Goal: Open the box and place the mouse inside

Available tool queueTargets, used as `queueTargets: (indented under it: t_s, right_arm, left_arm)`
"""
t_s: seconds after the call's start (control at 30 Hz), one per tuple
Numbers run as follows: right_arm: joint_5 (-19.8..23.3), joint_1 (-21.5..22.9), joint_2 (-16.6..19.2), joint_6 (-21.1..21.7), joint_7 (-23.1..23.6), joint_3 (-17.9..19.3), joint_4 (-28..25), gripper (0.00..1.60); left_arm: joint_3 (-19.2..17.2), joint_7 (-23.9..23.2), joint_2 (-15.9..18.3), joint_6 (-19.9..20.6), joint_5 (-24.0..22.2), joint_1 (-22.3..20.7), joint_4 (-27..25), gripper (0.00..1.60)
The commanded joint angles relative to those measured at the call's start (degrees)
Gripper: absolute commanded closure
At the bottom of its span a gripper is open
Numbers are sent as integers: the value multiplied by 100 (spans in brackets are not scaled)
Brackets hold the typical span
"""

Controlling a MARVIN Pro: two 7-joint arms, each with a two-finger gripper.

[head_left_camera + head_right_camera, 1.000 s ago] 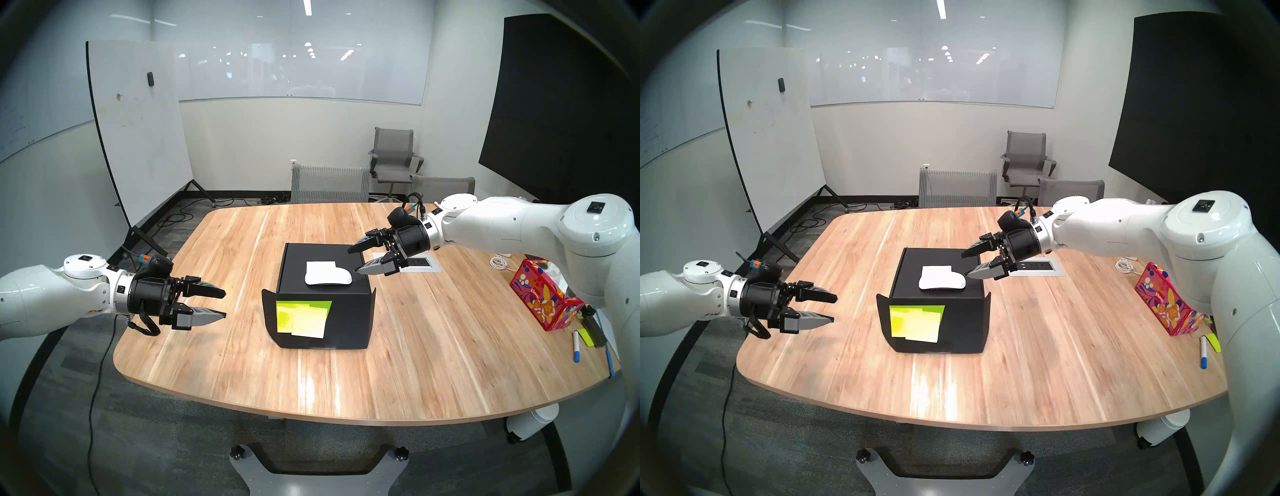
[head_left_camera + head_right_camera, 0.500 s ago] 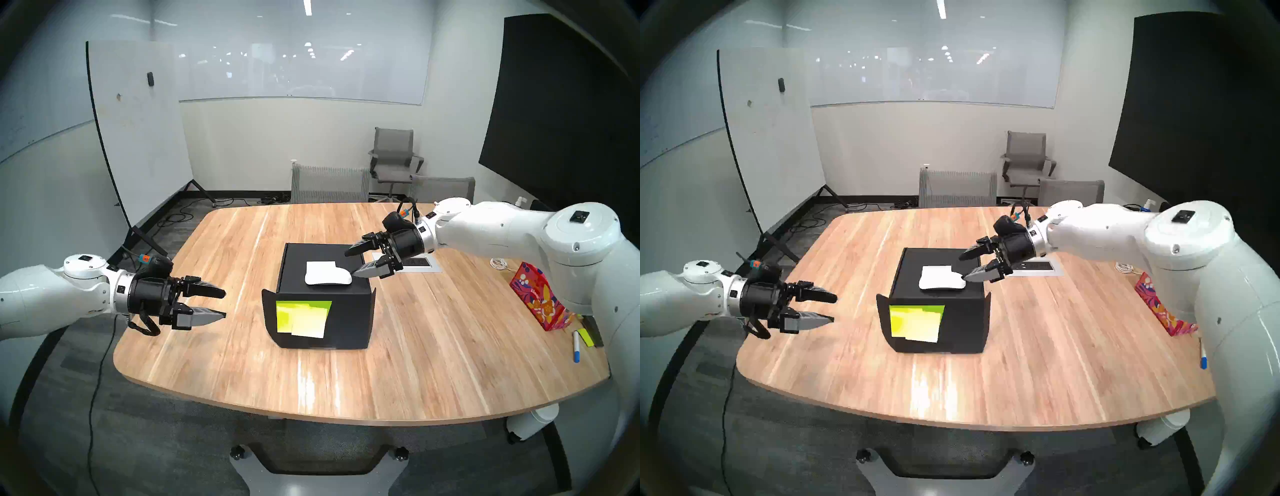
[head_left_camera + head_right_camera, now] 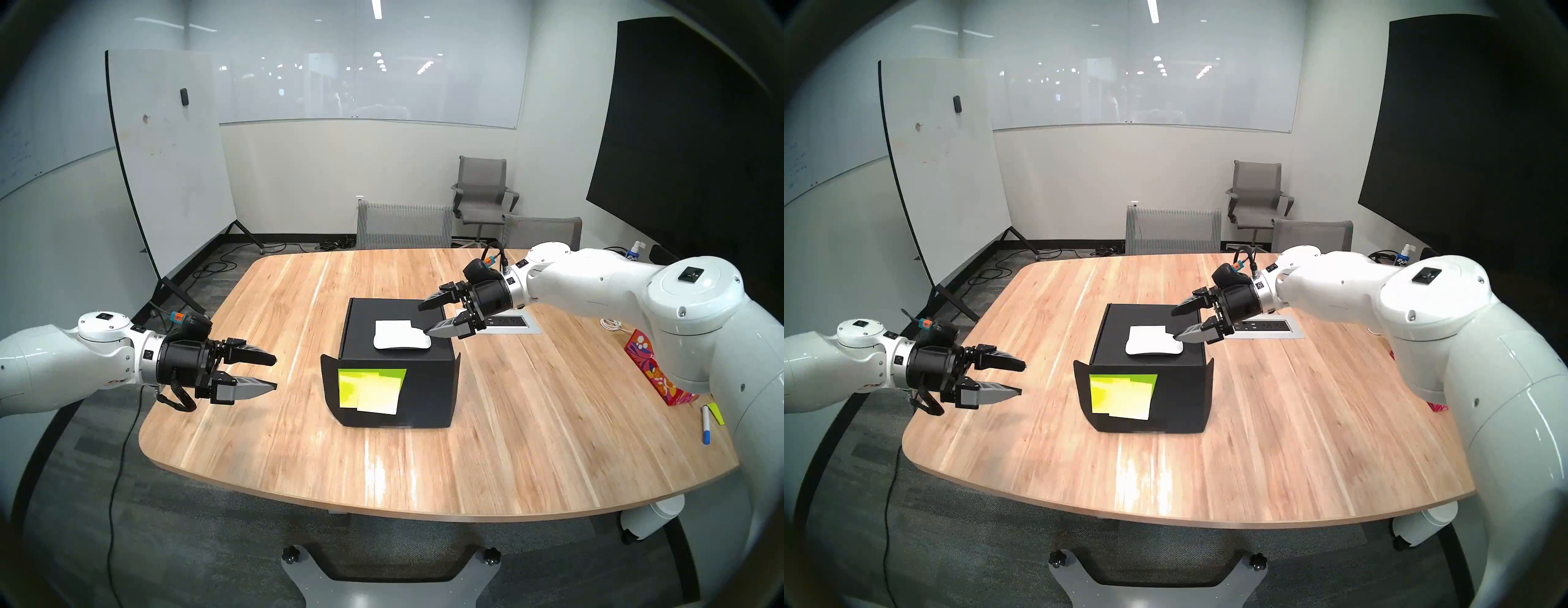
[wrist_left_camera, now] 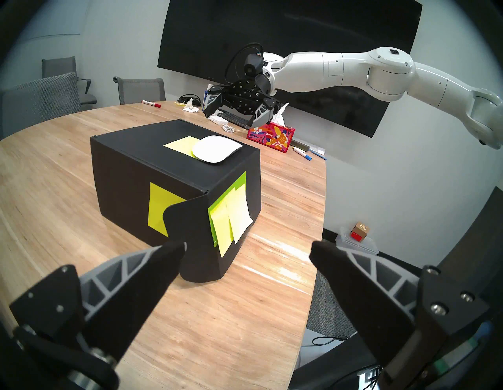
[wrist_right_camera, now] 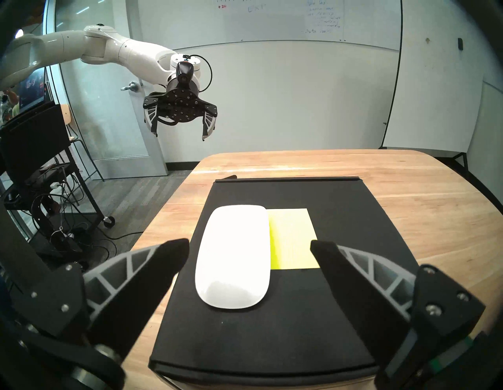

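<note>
Right gripper [image 3: 425, 317] | spread wide, empty, hovering above near end of mouse [image 3: 401, 340], likely lining up a pickup | mouse lying on closed lid of box [image 3: 394, 395], partly covering a sticky note [image 5: 295, 239] | left gripper [image 3: 275, 373] gaping, hanging apart beside box

Mouse [image 5: 234, 256] on box [image 5: 340, 198] lid, directly ahead of right gripper [image 5: 249, 252], between lines of its fingers. Sticky note [image 5: 292, 239] on lid, touching mouse, on its far side from robot. Box on table [image 3: 509, 446], right of left gripper [image 3: 275, 373], well apart. Tissue box [image 4: 270, 134] behind right gripper, table's right edge.
</note>
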Motion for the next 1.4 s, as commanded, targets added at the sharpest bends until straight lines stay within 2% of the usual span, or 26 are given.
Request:
queueTargets:
  t_s: [0.0,0.6,1.37]
  right_arm:
    - [108,-2,-150,16,99,133,249,0]
    - [179,-270,-399,183,293,347,742,0]
    - [57,-399,-392,239,293,534,526,0]
  left_arm:
    - [-65,5,-5,9,-16,-71,0,0]
    - [-65,5,-5,9,-16,-71,0,0]
    - [-64,5,-5,9,-16,-71,0,0]
